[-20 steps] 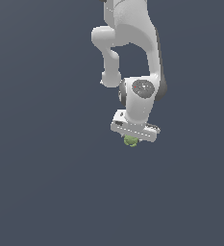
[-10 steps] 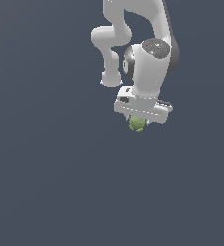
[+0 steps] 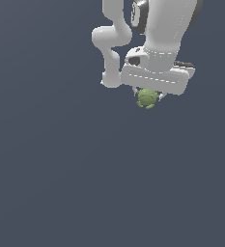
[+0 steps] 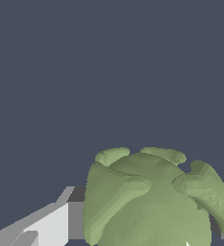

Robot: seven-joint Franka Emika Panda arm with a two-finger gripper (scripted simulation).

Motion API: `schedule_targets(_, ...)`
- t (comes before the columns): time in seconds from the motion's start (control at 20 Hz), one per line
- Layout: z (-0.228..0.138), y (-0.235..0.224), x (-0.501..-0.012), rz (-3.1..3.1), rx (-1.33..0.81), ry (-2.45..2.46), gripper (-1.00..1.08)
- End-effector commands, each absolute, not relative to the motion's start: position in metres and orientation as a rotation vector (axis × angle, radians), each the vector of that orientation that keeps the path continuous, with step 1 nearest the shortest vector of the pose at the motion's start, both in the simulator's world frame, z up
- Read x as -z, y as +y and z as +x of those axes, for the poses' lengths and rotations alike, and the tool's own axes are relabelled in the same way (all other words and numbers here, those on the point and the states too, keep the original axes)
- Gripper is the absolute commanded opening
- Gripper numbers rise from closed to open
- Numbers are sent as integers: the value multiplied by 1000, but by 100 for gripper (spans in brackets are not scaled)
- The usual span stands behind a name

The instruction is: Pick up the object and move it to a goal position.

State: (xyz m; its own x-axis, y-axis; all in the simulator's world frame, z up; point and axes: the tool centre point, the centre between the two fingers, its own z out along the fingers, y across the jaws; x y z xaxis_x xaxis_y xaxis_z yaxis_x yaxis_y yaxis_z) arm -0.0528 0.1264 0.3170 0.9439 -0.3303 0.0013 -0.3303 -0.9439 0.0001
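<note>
While a plain dark grey-blue backdrop [image 3: 51,169] is filling most of both views, the white robot arm [image 3: 164,34] is reaching down from the upper part of the exterior view, toward that view's right. Its gripper [image 3: 148,98] is pinching the object [image 3: 147,97], a small olive-green lumpy thing that is sitting just under the wide white hand. In the wrist view the object [image 4: 152,202] is looming large, its knobs sticking outward, with one pale finger [image 4: 46,226] touching its side.
</note>
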Motion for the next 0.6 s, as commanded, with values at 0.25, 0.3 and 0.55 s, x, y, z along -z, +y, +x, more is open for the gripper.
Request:
schedule_targets(0.25, -66, 138, -398, 3096, -1, -526, -100)
schedule_targets(0.3, -68, 140, -407, 3096, -1, -526, -100)
schedule_targets(0.55, -72, 146, -445, 3097, 0, -526, -100)
